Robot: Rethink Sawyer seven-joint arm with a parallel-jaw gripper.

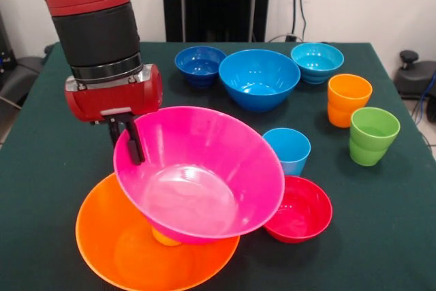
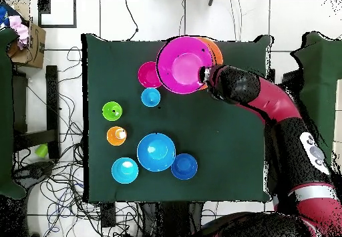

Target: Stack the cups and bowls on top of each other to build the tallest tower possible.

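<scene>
Nearest me, the big orange bowl [image 1: 136, 250] sits on the desk [image 1: 54, 168]. My fingers [image 1: 131, 140] pinch the tilted pink bowl's [image 1: 197, 175] rim above it.

Cups and bowls on the dark green table

Large pink bowl [image 1: 199, 172] sits tilted, held at its rim, over a yellow cup [image 1: 165, 238] inside the large orange bowl [image 1: 129, 253]. Small red bowl [image 1: 301, 209] lies just beside it, light-blue cup [image 1: 287, 149] behind. Orange cup [image 1: 348, 99] and green cup [image 1: 372, 135] stand together; medium blue bowl [image 1: 259, 78] sits between small dark blue [image 1: 199, 65] and cyan [image 1: 317, 61] bowls
</scene>
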